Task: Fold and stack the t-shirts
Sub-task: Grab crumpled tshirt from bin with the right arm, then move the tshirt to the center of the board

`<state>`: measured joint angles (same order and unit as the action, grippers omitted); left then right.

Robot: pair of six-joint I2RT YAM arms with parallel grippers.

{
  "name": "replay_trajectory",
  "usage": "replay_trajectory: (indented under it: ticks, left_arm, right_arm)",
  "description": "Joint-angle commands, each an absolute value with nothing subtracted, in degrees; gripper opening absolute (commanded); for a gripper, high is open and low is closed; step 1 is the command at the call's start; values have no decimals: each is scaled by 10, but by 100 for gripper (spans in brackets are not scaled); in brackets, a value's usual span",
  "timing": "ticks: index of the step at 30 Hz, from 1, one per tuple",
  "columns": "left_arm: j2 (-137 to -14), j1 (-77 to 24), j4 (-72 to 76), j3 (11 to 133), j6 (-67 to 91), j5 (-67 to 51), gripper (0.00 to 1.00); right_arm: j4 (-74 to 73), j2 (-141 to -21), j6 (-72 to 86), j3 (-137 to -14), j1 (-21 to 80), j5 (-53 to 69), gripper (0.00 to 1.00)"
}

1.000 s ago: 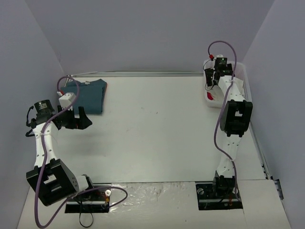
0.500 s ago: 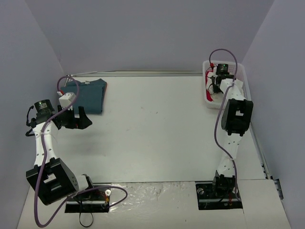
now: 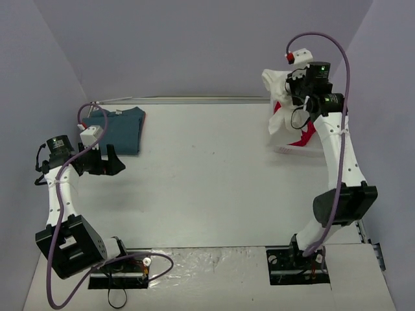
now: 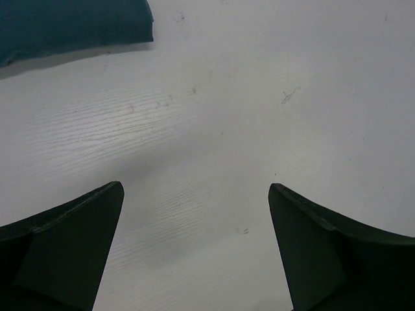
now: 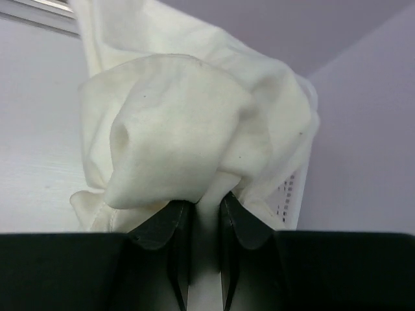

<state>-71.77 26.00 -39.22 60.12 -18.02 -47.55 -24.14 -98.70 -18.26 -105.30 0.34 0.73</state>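
My right gripper (image 3: 290, 87) is shut on the cream-white t-shirt (image 5: 181, 136) and holds it raised at the back right, the cloth (image 3: 280, 110) hanging bunched below the jaws. A red t-shirt (image 3: 305, 135) shows under it, in the basket. The teal-blue t-shirt (image 3: 123, 128) lies folded flat at the back left of the table, and its edge (image 4: 71, 26) shows in the left wrist view. Just in front of it, my left gripper (image 3: 104, 162) hovers open over bare table with nothing between its fingers.
The white lattice basket (image 3: 285, 148) sits at the back right corner, mostly covered by the hanging cloth; its wall (image 5: 292, 194) shows in the right wrist view. Purple-grey walls close in the table at the back and both sides.
My right gripper closed on the cream-white t-shirt in the basket and lifted it well up, the arm rising with it. The left arm has not moved.
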Motion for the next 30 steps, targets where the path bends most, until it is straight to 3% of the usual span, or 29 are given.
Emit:
replay_trajectory:
  ticks: [1, 5, 6, 7, 8, 9, 11, 19, 21, 22, 25, 30]
  left_arm:
    - [-694, 261, -397, 610, -192, -489, 94]
    - [-683, 261, -397, 610, -192, -488, 94]
    - [-679, 261, -396, 609, -192, -488, 94]
    - [-677, 261, -396, 608, -192, -487, 94]
    - [-676, 261, -396, 608, -192, -487, 94]
    - [-674, 261, -396, 608, -192, -488, 94]
    - [-676, 261, -396, 608, -192, -490, 94]
    - [-677, 261, -403, 611, -194, -496, 94]
    - [-675, 261, -403, 610, -195, -497, 94]
    - [-674, 261, -403, 610, -195, -497, 94]
    - [-677, 262, -403, 610, -197, -500, 94]
    - [-680, 262, -406, 610, -200, -503, 94]
  right_arm:
    - [-277, -923, -217, -1053, 66, 52, 0]
    - [-350, -864, -252, -1040, 160, 133, 0]
    - [-373, -854, -260, -1017, 178, 147, 4]
    - [-384, -836, -267, -1003, 195, 155, 65]
    - [-388, -828, -277, -987, 213, 143, 88]
    - [-388, -823, -277, -957, 237, 132, 95]
    - [-386, -813, -274, -936, 240, 106, 100]
    - [-333, -818, -258, -848, 212, 33, 97]
    - [-329, -837, -255, -833, 192, 62, 79]
    - [-328, -858, -257, -830, 181, 76, 62]
    - [-316, -912, -251, -823, 152, 112, 35]
    - [-311, -1025, -221, -857, 135, 121, 21]
